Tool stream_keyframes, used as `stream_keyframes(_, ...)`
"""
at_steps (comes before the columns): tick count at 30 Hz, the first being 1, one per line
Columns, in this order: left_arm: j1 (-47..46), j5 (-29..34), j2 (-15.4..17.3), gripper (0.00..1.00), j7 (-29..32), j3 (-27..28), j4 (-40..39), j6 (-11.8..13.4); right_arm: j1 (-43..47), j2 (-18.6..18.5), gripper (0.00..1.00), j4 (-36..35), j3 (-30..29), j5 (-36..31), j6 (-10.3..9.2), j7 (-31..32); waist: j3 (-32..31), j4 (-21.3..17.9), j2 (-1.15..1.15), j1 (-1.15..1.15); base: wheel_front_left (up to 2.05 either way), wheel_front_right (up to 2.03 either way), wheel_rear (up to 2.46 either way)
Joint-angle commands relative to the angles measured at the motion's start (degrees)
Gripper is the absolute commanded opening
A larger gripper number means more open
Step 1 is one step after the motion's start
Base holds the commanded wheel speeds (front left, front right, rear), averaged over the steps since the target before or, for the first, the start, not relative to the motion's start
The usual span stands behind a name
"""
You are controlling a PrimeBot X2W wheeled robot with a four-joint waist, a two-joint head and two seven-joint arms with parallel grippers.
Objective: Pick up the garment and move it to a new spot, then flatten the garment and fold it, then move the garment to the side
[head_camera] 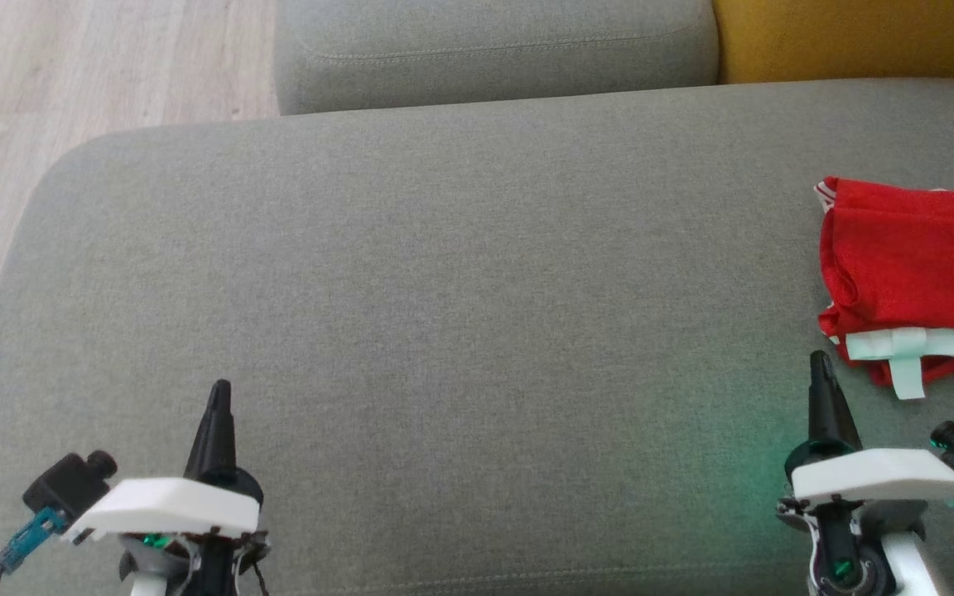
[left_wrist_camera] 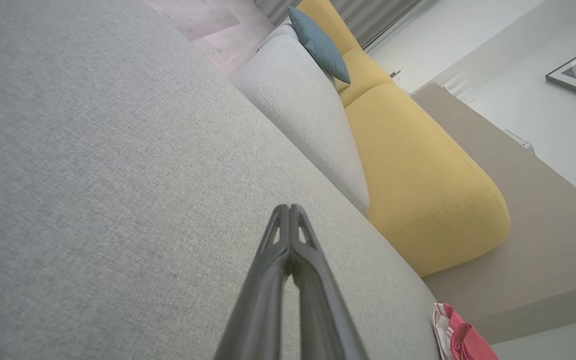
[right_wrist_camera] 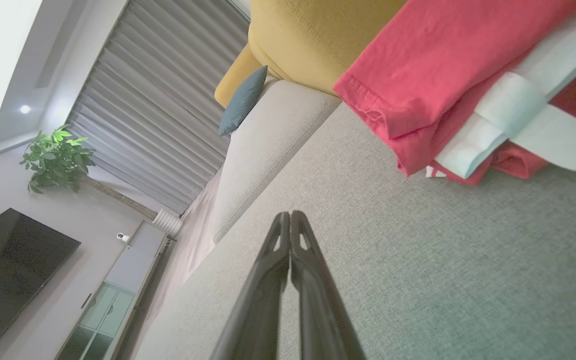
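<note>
Red garment [head_camera: 912, 248], folded, with a pale band across its lower edge, lies at the right edge of the head frame on the grey sofa seat [head_camera: 444, 281]. Left hand [head_camera: 219, 389], lower left, and right hand [head_camera: 819, 360], lower right, are both clenched on nothing, fingers pressed together. Right hand's tip is just beside the garment's lower left corner.

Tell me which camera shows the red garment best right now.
The right wrist view: the red garment is large and close, its folded layers, hem and pale strip plain, though cut off by the frame. The head view shows it folded on the right of the grey cushion, cropped. The left wrist view shows a small corner.
</note>
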Motion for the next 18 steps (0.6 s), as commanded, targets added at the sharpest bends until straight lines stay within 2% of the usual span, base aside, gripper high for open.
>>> stream_keyframes(1,-3.2,-1.4,0.9,0.00,0.3,1.4,-1.6,-0.4,-2.6,-0.9,0.00,-2.2,0.2,1.6,0.18,0.3,0.0,0.0,0.00,0.00,0.00,0.00,0.00)
stream_keyframes(18,-4.0,-11.7,1.1,0.00,3.1,3.5,-0.9,-1.5,-2.6,-0.9,0.00,-3.1,-1.4,12.1,0.23,3.0,-0.2,0.4,0.00,0.00,0.00,0.00,0.00)
